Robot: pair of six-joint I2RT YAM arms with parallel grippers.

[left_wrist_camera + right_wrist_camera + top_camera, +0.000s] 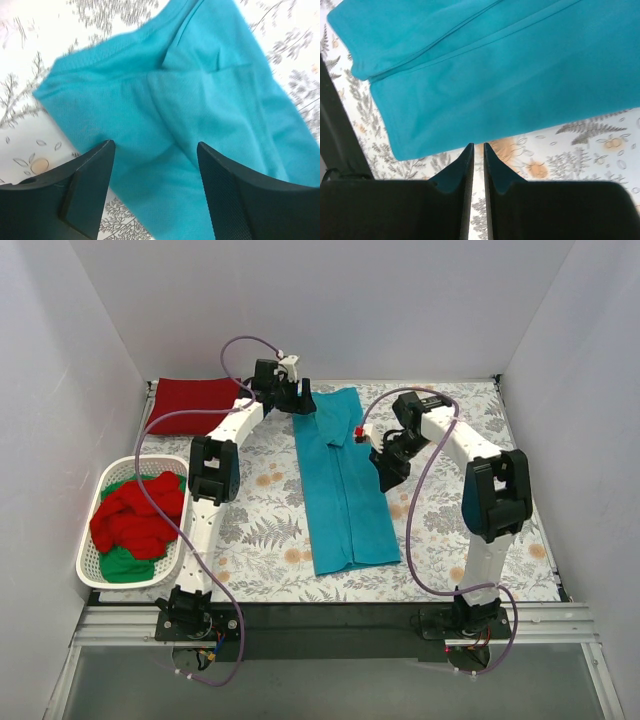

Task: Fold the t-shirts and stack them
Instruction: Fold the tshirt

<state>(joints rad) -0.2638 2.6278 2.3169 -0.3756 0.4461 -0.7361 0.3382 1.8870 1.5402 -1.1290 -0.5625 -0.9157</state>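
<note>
A teal t-shirt (343, 485) lies folded into a long strip down the middle of the table. It also shows in the left wrist view (190, 100) and the right wrist view (485, 65). My left gripper (301, 398) is open and empty above the strip's far end (155, 145). My right gripper (384, 475) is shut and empty just off the strip's right edge (476, 146). A folded dark red t-shirt (195, 399) lies at the far left. Crumpled dark red t-shirts (135, 515) and a green one (125, 563) fill the basket.
A white plastic laundry basket (88, 568) stands at the left edge. The floral tablecloth (450, 530) covers the table. White walls close in on three sides.
</note>
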